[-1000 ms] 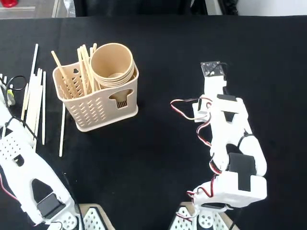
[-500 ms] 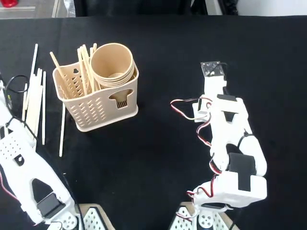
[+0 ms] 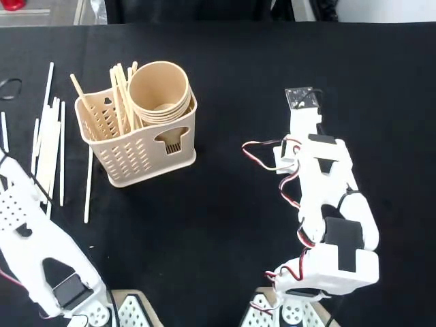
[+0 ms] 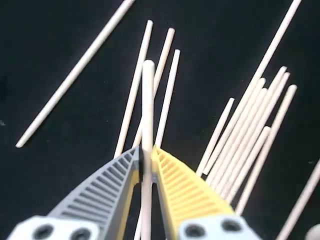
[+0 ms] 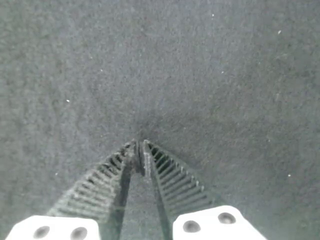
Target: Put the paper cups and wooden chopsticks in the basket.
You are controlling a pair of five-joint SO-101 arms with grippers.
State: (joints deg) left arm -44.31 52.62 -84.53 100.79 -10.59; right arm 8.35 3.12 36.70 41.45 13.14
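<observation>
**Around the work area**

A black table (image 3: 225, 61) covers nearly the whole high view, its surface matte and faintly speckled in the right wrist view. Past its far edge, a small red object (image 3: 12, 4) sits in the upper left corner beside a pale grey strip (image 3: 51, 13). Dark furniture (image 3: 191, 9) stands at top centre, and a white surface (image 3: 388, 9) at upper right.

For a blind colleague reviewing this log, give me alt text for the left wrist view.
The left gripper is shut on one wooden chopstick that points straight ahead. Beyond it, many loose chopsticks lie scattered on the black table.
</observation>
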